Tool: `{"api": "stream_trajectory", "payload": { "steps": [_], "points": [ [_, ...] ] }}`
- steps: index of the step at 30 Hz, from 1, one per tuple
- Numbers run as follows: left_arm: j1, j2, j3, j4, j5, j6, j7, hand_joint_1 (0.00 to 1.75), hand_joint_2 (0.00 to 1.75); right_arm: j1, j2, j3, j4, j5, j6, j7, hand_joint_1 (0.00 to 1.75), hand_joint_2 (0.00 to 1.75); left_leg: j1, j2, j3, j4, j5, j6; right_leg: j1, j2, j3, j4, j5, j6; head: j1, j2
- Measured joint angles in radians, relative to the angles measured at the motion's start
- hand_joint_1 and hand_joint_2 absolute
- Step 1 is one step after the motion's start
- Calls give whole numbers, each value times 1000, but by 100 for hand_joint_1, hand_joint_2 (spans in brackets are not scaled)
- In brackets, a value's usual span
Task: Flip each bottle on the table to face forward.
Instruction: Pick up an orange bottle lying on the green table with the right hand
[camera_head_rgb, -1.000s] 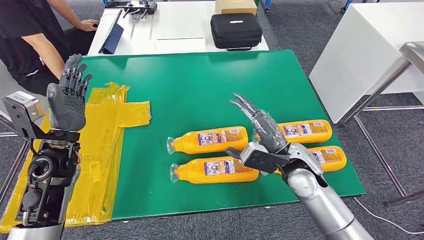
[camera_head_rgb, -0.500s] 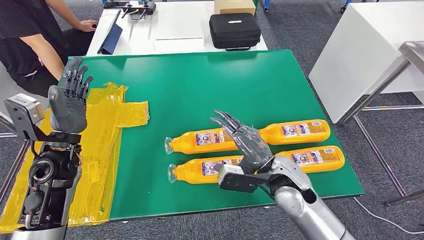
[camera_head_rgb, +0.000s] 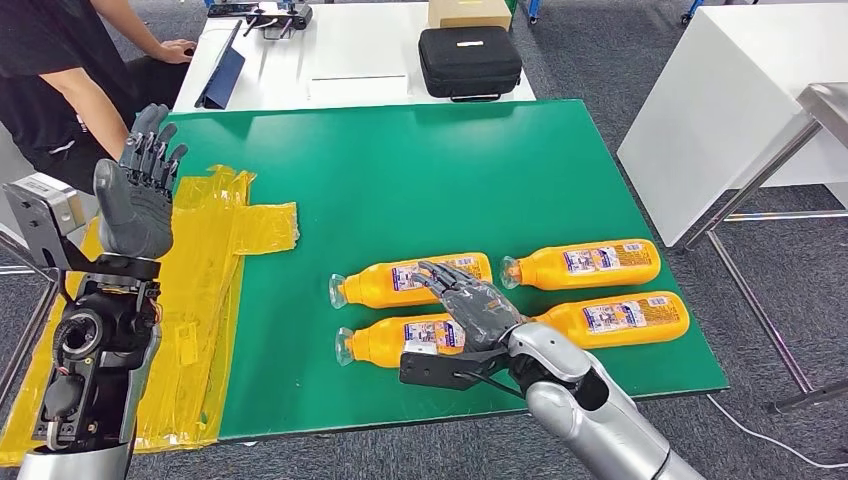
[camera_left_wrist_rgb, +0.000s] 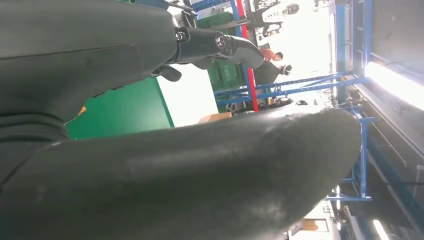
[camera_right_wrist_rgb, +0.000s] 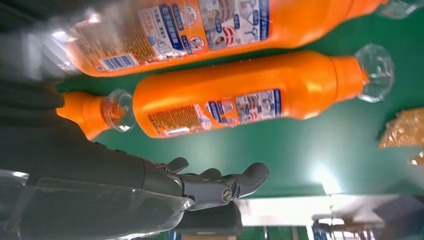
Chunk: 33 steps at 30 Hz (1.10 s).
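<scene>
Right robot hand (camera_head_rgb: 470, 305), fingers spread and grasping nothing, hovers over two orange bottles (camera_head_rgb: 412, 281); a careless reach could roll both across the counter (camera_head_rgb: 400, 180).

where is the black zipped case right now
In the head view the black zipped case lies on the white table beyond the green table's far edge, beside a cardboard box.

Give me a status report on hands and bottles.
Left hand raised, open. Right hand open over four orange plastic bottles lying on the green table. Nothing in the way.
</scene>
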Motion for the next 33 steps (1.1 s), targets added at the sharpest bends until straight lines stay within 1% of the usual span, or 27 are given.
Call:
{"api": "stream_trajectory", "payload": {
  "steps": [4, 8, 12, 16, 23, 33],
  "points": [
    [-4, 0, 0, 0, 1, 0, 3, 0, 0, -23, -2, 18, 31, -14, 13, 10, 0, 175, 0, 0, 0, 0, 0, 0, 0, 0, 0, 0, 0, 0, 0, 0],
    [-5, -7, 0, 0, -7, -1, 18, 0, 0, -47, -2, 42, 58, -31, 55, 52, 0, 175, 0, 0, 0, 0, 0, 0, 0, 0, 0, 0, 0, 0, 0, 0],
    [-7, -30, 0, 0, -31, -11, 40, 0, 0, -66, -2, 71, 79, -32, 101, 106, 0, 175, 0, 0, 0, 0, 0, 0, 0, 0, 0, 0, 0, 0, 0, 0],
    [-9, -52, 2, 0, -54, -19, 55, 0, 0, -68, -6, 100, 79, -19, 131, 143, 0, 175, 0, 0, 0, 0, 0, 0, 0, 0, 0, 0, 0, 0, 0, 0],
    [-10, -87, 12, 0, -77, -34, 64, 0, 0, -67, -48, 137, 31, -4, 156, 169, 0, 175, 0, 0, 0, 0, 0, 0, 0, 0, 0, 0, 0, 0, 0, 0],
    [-10, -105, 24, 0, -84, -34, 64, 0, 0, -58, -116, 166, -73, 15, 163, 173, 0, 175, 0, 0, 0, 0, 0, 0, 0, 0, 0, 0, 0, 0, 0, 0]
  ]
}}
